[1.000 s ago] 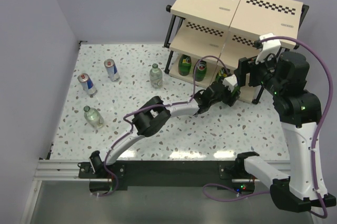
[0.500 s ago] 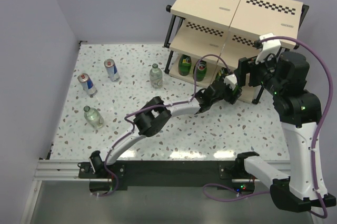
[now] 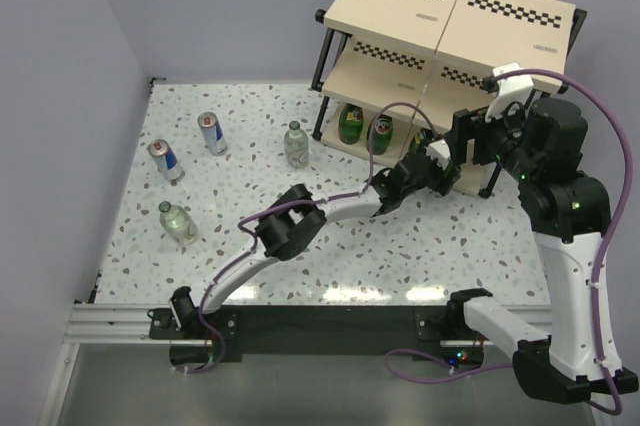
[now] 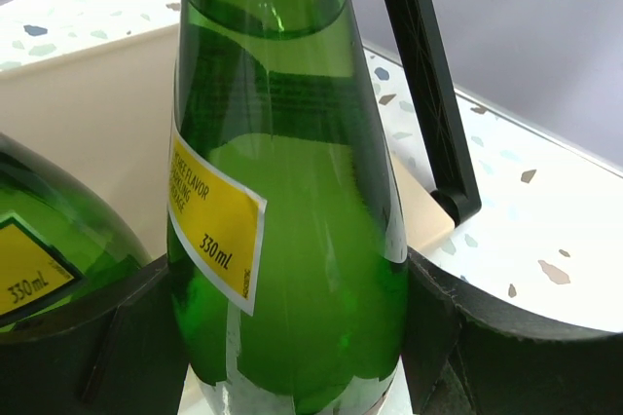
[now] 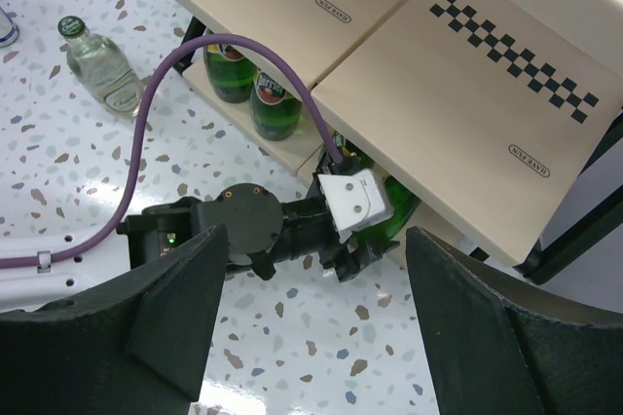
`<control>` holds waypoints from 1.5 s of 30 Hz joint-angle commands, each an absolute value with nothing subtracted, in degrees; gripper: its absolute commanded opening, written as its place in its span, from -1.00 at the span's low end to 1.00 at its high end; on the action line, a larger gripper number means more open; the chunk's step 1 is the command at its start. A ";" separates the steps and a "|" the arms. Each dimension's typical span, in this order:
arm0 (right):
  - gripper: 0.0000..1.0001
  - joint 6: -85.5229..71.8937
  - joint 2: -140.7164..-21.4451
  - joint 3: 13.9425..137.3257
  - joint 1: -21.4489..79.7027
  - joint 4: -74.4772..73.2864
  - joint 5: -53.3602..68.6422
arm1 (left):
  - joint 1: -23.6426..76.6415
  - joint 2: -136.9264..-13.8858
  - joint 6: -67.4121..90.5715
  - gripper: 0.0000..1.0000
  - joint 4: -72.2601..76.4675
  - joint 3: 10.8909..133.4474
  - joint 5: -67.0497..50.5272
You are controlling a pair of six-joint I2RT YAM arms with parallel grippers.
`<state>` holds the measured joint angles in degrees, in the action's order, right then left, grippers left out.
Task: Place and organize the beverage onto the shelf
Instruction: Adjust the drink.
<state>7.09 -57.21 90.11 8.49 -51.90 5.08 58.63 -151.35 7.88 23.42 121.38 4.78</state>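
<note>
My left gripper (image 3: 432, 160) is shut on a green glass bottle (image 4: 292, 240) with a yellow label, its fingers (image 4: 438, 322) pressed against both sides. It holds the bottle at the front of the shelf's (image 3: 440, 6) lowest board (image 4: 97, 113), right of three green bottles (image 3: 350, 124) (image 3: 381, 132) standing there. One of them shows in the left wrist view as a neighbouring green bottle (image 4: 44, 240). My right gripper (image 5: 311, 327) hangs open above the left wrist, empty. On the table lie apart two clear bottles (image 3: 295, 143) (image 3: 177, 222) and two blue-and-silver cans (image 3: 211, 132) (image 3: 165, 159).
The shelf's black front leg (image 4: 433, 113) stands just right of the held bottle. The purple cable (image 5: 224, 55) of the left arm loops in front of the lower boards. Walls close in on the speckled table (image 3: 250, 196) at left and back.
The left gripper has edged slightly further toward the shelf with the green bottle. The right arm has not moved.
</note>
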 commanded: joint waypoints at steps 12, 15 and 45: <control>0.54 6.94 -56.69 92.20 8.09 -50.98 4.92 | 58.01 -150.47 6.50 -1.00 40.61 125.94 6.94; 0.54 7.03 -56.86 92.20 8.17 -50.98 5.01 | 57.92 -151.00 6.50 -1.00 41.13 126.21 6.86; 0.54 7.47 -56.69 91.85 8.17 -51.06 5.45 | 58.53 -156.09 6.77 -1.00 45.79 126.56 9.40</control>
<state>7.14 -57.21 90.11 8.29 -51.90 5.34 58.59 -156.57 7.86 36.67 122.80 6.59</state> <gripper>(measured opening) 0.769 0.760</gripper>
